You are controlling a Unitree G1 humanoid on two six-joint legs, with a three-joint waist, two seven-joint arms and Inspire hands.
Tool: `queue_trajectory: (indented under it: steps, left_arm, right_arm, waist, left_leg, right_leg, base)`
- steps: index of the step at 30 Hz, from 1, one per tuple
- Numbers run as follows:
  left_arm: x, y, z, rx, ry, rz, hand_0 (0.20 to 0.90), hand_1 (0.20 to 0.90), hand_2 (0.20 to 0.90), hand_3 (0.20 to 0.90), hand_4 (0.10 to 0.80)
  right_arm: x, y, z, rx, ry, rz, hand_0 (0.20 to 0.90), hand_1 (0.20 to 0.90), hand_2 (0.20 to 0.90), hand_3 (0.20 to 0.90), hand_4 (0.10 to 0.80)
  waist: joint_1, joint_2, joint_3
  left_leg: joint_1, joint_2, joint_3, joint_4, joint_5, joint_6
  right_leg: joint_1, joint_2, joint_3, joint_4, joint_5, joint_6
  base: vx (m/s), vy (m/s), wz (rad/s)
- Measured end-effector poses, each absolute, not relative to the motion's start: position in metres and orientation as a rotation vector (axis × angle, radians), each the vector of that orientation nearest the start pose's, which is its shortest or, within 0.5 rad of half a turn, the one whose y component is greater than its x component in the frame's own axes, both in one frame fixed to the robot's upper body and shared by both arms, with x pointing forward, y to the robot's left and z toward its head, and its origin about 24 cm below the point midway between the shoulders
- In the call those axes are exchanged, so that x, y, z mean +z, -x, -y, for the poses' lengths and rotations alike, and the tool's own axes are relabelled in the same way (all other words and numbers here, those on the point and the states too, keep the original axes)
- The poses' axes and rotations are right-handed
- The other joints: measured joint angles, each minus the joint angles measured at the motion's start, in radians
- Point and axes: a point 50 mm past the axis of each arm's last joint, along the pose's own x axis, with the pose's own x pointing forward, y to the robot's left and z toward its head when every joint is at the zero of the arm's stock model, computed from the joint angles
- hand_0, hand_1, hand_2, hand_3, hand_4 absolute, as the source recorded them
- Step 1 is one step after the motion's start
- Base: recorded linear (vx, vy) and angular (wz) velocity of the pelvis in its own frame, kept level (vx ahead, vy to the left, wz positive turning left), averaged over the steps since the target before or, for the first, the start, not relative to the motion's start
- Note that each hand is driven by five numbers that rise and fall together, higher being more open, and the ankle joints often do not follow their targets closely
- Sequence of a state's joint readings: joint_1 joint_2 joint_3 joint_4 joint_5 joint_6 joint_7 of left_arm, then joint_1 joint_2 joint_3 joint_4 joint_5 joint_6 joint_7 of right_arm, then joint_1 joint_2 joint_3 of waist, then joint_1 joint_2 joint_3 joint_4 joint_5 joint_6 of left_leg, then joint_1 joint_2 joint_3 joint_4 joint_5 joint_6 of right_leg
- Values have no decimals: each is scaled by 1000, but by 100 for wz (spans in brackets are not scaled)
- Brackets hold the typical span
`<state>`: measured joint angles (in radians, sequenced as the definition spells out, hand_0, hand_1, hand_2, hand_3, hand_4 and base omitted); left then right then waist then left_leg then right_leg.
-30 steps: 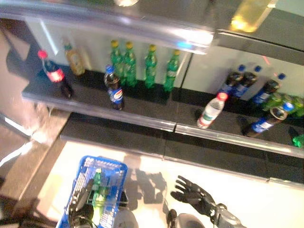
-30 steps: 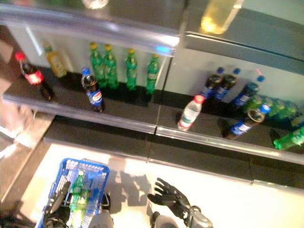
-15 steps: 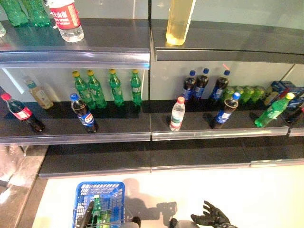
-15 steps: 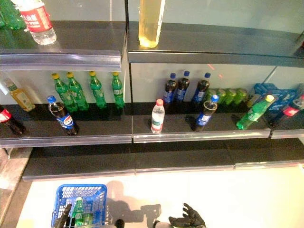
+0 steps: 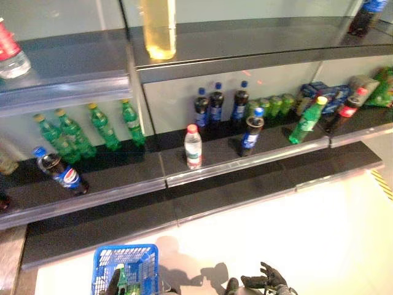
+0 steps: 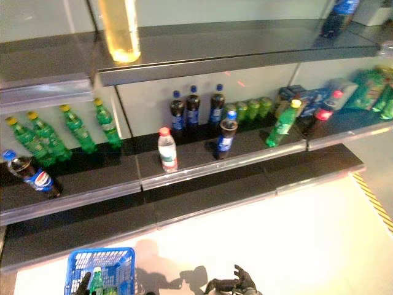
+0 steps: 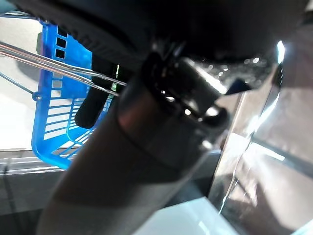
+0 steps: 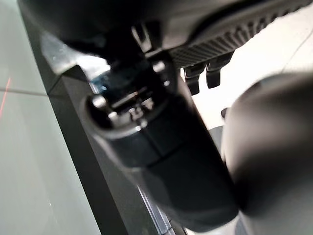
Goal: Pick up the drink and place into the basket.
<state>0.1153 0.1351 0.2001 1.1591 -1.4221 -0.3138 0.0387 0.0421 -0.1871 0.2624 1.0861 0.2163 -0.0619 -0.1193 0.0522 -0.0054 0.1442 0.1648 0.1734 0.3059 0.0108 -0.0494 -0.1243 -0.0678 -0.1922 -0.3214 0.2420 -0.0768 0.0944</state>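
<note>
The blue basket (image 5: 126, 265) hangs low at the left, held by its thin wire handles (image 7: 58, 68) in my left hand (image 5: 113, 281), which is shut on them. A green bottle (image 5: 121, 279) lies inside it. My right hand (image 5: 265, 282) is low at the bottom centre, fingers spread, open and empty, far below the shelves. On the lower shelf (image 5: 245, 163) stand a clear water bottle with a red cap (image 5: 193, 146), dark cola bottles with blue caps (image 5: 250, 131), green bottles with yellow caps (image 5: 101, 126) and a tilted green bottle (image 5: 306, 120).
An upper shelf (image 5: 233, 52) carries a tall yellow drink (image 5: 159, 27). A tilted cola bottle (image 5: 60, 171) stands at the lower shelf's left. Green cans (image 5: 275, 104) and blue packs (image 5: 325, 95) sit at the right. A pale floor (image 5: 319, 233) lies before the shelving.
The whole picture has shifted to the left and the shelves look farther off, so the camera has moved. The basket and my right hand keep their places at the bottom.
</note>
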Motion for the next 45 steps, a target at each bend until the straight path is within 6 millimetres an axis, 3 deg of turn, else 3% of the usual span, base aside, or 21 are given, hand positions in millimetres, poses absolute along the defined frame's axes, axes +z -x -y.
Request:
queue_trajectory:
  steps: [3, 7, 8, 10, 11, 14, 17, 18, 20, 21, 22, 23, 24, 26, 31, 34, 36, 39, 41, 44, 45]
  left_arm:
    - [-154, -47, -264, 1327, 958, -567, 300, 300, 300, 200, 100]
    - [-145, -54, -282, 1306, 932, -459, 300, 300, 300, 200, 100]
    - [-142, -59, -286, 1293, 939, -431, 300, 300, 300, 200, 100]
    - [-147, -62, -273, 1291, 997, -434, 300, 300, 300, 200, 100]
    - [-151, -60, -261, 1311, 1041, -441, 300, 300, 300, 200, 100]
    - [-161, -46, -243, 1318, 1084, -521, 300, 300, 300, 200, 100]
    - [-166, -36, -232, 1321, 1098, -569, 300, 300, 300, 200, 100]
    - [-166, -38, -235, 1291, 1089, -595, 300, 300, 300, 200, 100]
    - [-162, -49, -250, 1297, 1091, -564, 300, 300, 300, 200, 100]
    - [-160, -56, -253, 1289, 1106, -532, 300, 300, 300, 200, 100]
    - [-160, -61, -252, 1305, 1117, -533, 300, 300, 300, 200, 100]
    - [-160, -62, -252, 1316, 1125, -525, 300, 300, 300, 200, 100]
    - [-164, -44, -241, 1367, 1127, -548, 300, 300, 300, 200, 100]
    - [-167, -37, -236, 1401, 1128, -599, 300, 300, 300, 200, 100]
    - [-163, -44, -244, 1336, 1025, -637, 300, 300, 300, 200, 100]
    - [-161, -45, -253, 1356, 1019, -609, 300, 300, 300, 200, 100]
    - [-159, -45, -256, 1368, 1019, -599, 300, 300, 300, 200, 100]
    - [-158, -46, -257, 1388, 1018, -570, 300, 300, 300, 200, 100]
    - [-157, -41, -260, 1419, 1009, -559, 300, 300, 300, 200, 100]
    - [-157, -54, -252, 1389, 1054, -537, 300, 300, 300, 200, 100]
    - [-156, -60, -252, 1366, 1057, -528, 300, 300, 300, 200, 100]
  right_arm:
    - [-159, -104, 202, -99, 184, -1095, 900, 900, 900, 900, 800]
    - [-158, -108, 202, -78, 198, -1098, 900, 900, 900, 900, 800]
    - [-158, -110, 204, -63, 220, -1101, 900, 900, 900, 900, 800]
    - [-154, -116, 214, -55, 269, -1091, 900, 900, 900, 900, 800]
    - [-153, -116, 223, -69, 287, -1093, 900, 900, 900, 900, 800]
    - [-153, -113, 229, -126, 272, -1112, 900, 900, 900, 900, 800]
    - [-154, -108, 230, -156, 262, -1123, 900, 900, 900, 900, 800]
    - [-155, -107, 229, -163, 265, -1127, 900, 900, 900, 900, 800]
    - [-160, -110, 201, -125, 209, -1135, 900, 900, 900, 900, 800]
    - [-161, -109, 193, -113, 188, -1139, 900, 900, 900, 900, 800]
    - [-163, -106, 187, -102, 172, -1150, 900, 900, 900, 900, 800]
    - [-165, -102, 180, -85, 155, -1160, 900, 900, 900, 900, 800]
    - [-160, -112, 181, -54, 173, -1107, 900, 900, 900, 900, 800]
    - [-157, -119, 182, -60, 170, -1082, 900, 900, 900, 900, 800]
    - [-159, -117, 185, -120, 129, -1106, 900, 900, 900, 900, 800]
    - [-158, -121, 187, -157, 136, -1095, 900, 900, 900, 900, 800]
    - [-158, -120, 190, -171, 140, -1105, 900, 900, 900, 900, 800]
    - [-158, -121, 184, -156, 129, -1113, 900, 900, 900, 900, 800]
    - [-156, -127, 175, -101, 126, -1099, 900, 900, 900, 900, 800]
    - [-152, -137, 178, -66, 152, -1063, 900, 900, 900, 900, 800]
    - [-152, -136, 182, -75, 158, -1062, 900, 900, 900, 900, 800]
  waist:
    - [2, 0, 5]
    - [25, -42, 24]
    - [36, -50, 33]
    - [56, -64, 57]
    - [68, -41, 67]
    - [86, 12, 92]
    - [82, 69, 87]
    - [86, 83, 79]
    - [85, -25, 46]
    - [80, -68, 37]
    - [67, -82, 43]
    - [76, -109, 23]
    - [73, -9, 22]
    - [54, -31, 10]
    - [52, -18, 16]
    - [43, -15, 22]
    - [46, -22, 24]
    - [58, -37, 28]
    - [59, -38, 39]
    - [64, -16, 47]
    - [60, -19, 47]
  left_leg:
    - [-6, 82, -50, 116, 2, -1]
    - [-159, 127, -211, 496, 86, -1]
    - [-229, 65, -301, 612, 65, -5]
    - [-319, -133, -381, 695, -12, 19]
    - [-367, -194, -365, 694, -18, 27]
    - [-426, -224, -289, 475, -5, 15]
    - [-428, -205, -310, 324, 94, -81]
    - [-428, -185, -321, 325, 78, 23]
    - [-411, -253, -300, 270, 20, 43]
    - [-394, -293, -277, 258, 10, 49]
    - [-388, -308, -253, 356, -26, 132]
    - [-385, -317, -225, 457, -75, 184]
    - [-336, -219, -227, 506, -198, 212]
    - [-306, -282, -271, 471, -178, 232]
    - [-195, -303, -437, 195, -8, 218]
    - [-163, -307, -445, 156, -16, 214]
    - [-143, -307, -454, 154, -25, 194]
    - [-145, -265, -453, 190, -66, 147]
    - [-131, -190, -454, 210, -89, 93]
    - [-135, -81, -411, 164, -60, 31]
    - [-155, -67, -373, 165, -44, 17]
  right_leg:
    - [24, 103, 46, -14, -23, -64]
    - [57, 173, 129, -43, -27, -158]
    - [61, 181, 166, -48, -20, -181]
    - [64, 171, 217, -58, -8, -192]
    - [69, 175, 200, -65, -7, -195]
    - [117, 190, 40, -112, -6, -191]
    - [148, 264, 26, -96, -45, -180]
    - [129, 300, 67, -39, -85, -178]
    - [68, 279, 125, 150, -189, -145]
    - [98, 255, 146, 116, -236, -197]
    - [120, 221, 111, 113, -237, -204]
    - [112, 198, 105, 157, -261, -155]
    - [36, 231, 98, 422, -273, -60]
    - [-29, 150, 84, 546, -282, -44]
    - [-36, 78, 84, 183, -220, -55]
    - [-24, -28, 228, -9, -64, 4]
    - [-12, -85, 258, -50, 13, 40]
    - [33, -83, 240, -109, 54, 41]
    - [74, -17, 209, -131, 98, 56]
    - [81, 61, 124, -150, 82, -13]
    - [89, 51, 58, -166, 88, -25]
  base:
    - [237, -556, -57]
    - [167, -392, -75]
    - [101, -120, -87]
    - [250, -162, -90]
    - [349, -171, -86]
    - [471, -113, -79]
    - [399, -67, -47]
    - [444, -28, -36]
    - [388, -37, -8]
    - [419, -61, 52]
    - [371, -51, 38]
    - [383, -68, -13]
    - [293, -90, -50]
    - [203, -164, 6]
    - [224, -375, 76]
    - [229, -496, 82]
    - [182, -480, 67]
    - [141, -599, 42]
    - [47, -558, 28]
    - [-25, -320, 41]
    - [-132, -220, 68]
